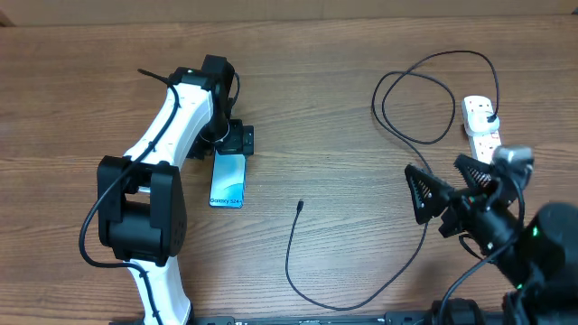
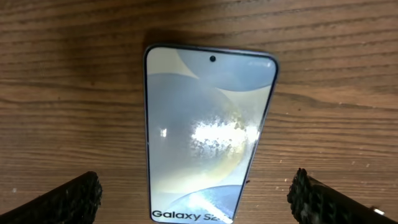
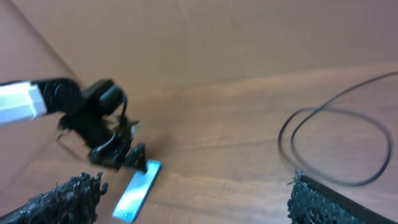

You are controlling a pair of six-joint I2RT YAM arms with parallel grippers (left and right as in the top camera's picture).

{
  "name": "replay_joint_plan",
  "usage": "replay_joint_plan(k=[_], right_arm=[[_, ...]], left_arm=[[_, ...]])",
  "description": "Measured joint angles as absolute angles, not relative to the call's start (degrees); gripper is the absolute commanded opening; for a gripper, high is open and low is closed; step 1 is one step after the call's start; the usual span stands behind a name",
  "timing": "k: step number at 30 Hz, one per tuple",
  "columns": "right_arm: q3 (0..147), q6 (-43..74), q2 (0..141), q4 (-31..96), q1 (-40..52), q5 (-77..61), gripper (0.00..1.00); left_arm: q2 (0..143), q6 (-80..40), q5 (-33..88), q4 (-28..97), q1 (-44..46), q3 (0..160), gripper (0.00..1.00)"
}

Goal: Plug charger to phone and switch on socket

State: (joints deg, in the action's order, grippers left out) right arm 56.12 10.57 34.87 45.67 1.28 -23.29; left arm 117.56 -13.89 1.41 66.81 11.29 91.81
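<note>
Left gripper (image 2: 196,203): jaws spread wide and holding nothing. It hangs over the phone; only its two textured fingertips (image 2: 67,198) show, cut off at the bottom corners of the left wrist view.
Phone (image 2: 205,130): flat on the table (image 1: 343,63), screen up, between the left fingertips and touching neither. Its lower edge just fits in the left wrist view, and glare washes out the lettering after "Galaxy S2" and whitens the middle of the screen.
Right gripper (image 1: 444,185): jaws wide apart and empty, raised over the cable. The fingers point toward the left arm, well apart from the phone.
Charger (image 1: 288,257): its connector tip (image 1: 300,206) lies loose on the wood between the two grippers (nearer the left one). The cable bends back under the right gripper, then loops beyond it.
Socket (image 1: 479,126): just beside the right gripper, on its outer side. The near end is hidden behind the wrist camera. A white plug seems to sit in the far end, and the switches are too small to read.
Right wrist view: blurred. The phone shows only as a pale blue strip, with a cable loop to the right of it.
</note>
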Motion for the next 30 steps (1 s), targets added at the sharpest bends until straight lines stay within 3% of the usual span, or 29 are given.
replay_joint_plan(k=[13,30], right_arm=[[57.21,10.48,45.93,61.89,1.28,-34.37,1.0],[57.21,10.52,71.18,60.03,1.28,-36.21,1.0]], left_arm=[[116.95,-14.7,2.33,62.28,11.79,88.9,1.0],[107.9,-14.35,3.88,61.14,11.05,85.73,1.0]])
